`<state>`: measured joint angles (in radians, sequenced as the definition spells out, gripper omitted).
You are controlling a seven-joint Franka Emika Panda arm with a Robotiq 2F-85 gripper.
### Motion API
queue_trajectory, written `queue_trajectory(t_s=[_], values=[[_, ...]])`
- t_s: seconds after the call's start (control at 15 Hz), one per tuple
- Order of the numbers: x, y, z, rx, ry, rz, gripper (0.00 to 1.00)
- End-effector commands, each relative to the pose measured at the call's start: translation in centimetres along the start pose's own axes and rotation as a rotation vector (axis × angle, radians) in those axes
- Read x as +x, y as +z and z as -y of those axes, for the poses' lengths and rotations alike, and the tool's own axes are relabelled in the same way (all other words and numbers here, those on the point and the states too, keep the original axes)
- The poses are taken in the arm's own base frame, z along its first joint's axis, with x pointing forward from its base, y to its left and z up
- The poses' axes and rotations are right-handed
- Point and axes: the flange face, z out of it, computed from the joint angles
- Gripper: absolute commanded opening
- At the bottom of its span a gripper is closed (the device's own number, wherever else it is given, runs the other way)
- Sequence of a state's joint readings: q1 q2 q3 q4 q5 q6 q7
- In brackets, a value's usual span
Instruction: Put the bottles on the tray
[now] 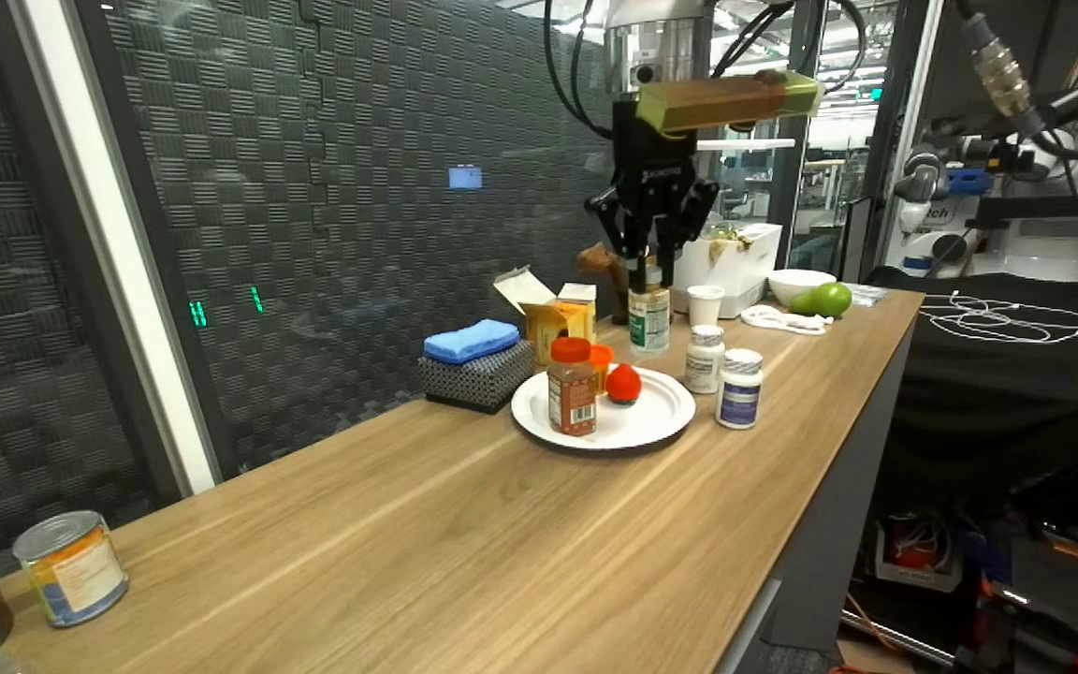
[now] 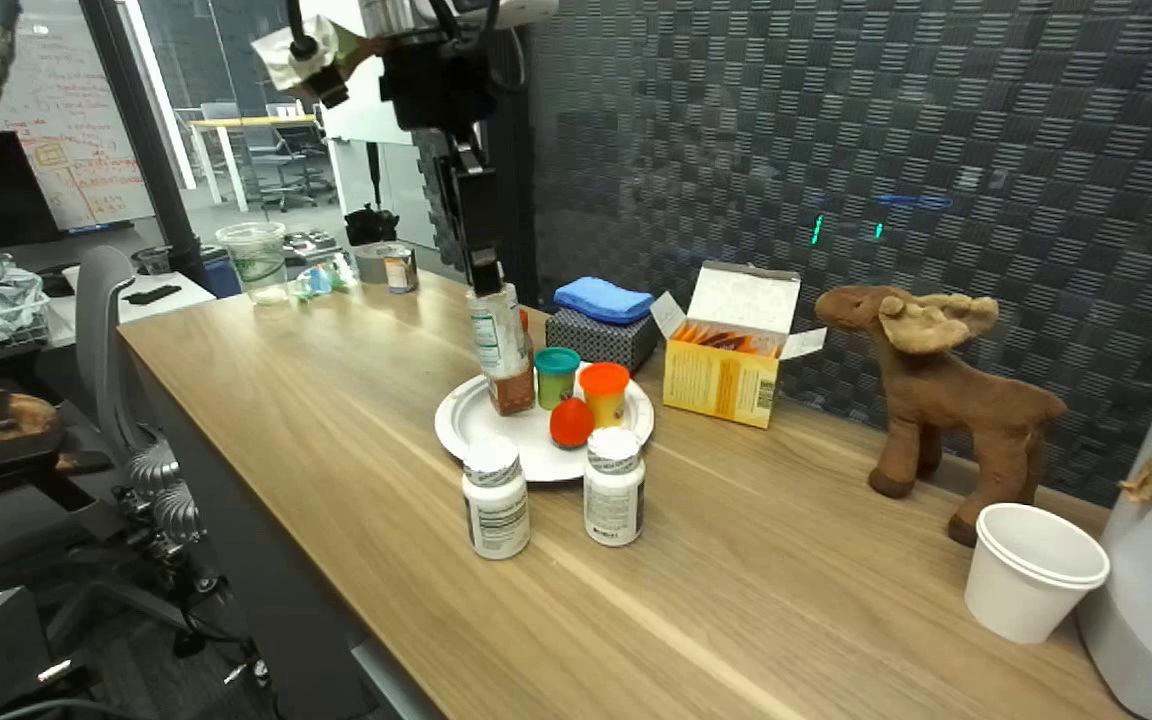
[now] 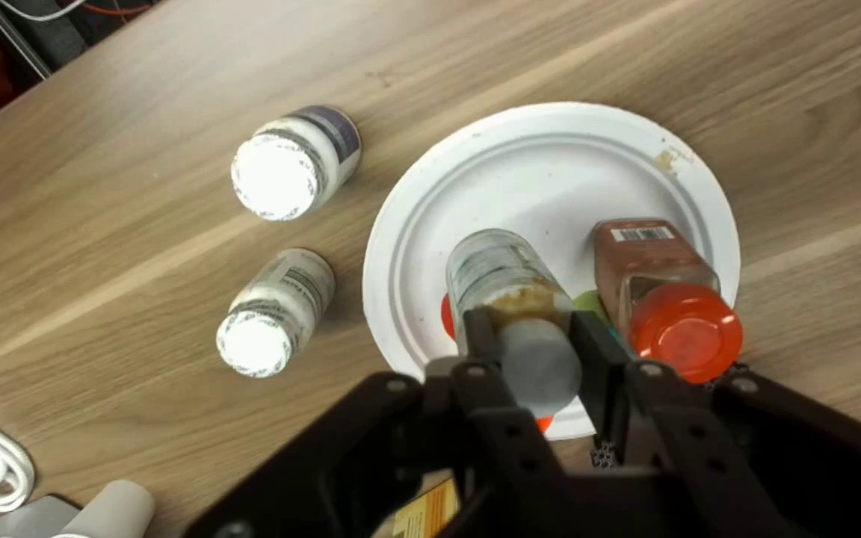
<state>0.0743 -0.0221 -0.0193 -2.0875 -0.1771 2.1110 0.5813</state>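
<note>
Clasping a clear bottle near its top, the fingers stand partly spread.

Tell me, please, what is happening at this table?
A robot's gripper is closed on a clear bottle and holds it in the air; in the wrist view it appears over the plate. A red-capped bottle already stands on the plate, near two tubs. Two white bottles stand beside the plate, on the table.
</note>
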Motion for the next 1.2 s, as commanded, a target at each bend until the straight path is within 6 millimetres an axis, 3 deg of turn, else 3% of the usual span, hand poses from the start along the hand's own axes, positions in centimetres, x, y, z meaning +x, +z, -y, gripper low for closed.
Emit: queue_trajectory(t_s=[0.0,0.53,1.13], values=[[-2.0,-0.2,0.2,0.041,-0.019,-0.046,0.08],[-0.5,3.3,2.3,0.091,-0.075,-0.106,0.08],[0.8,6.1,2.2,0.111,-0.079,-0.077,0.08]])
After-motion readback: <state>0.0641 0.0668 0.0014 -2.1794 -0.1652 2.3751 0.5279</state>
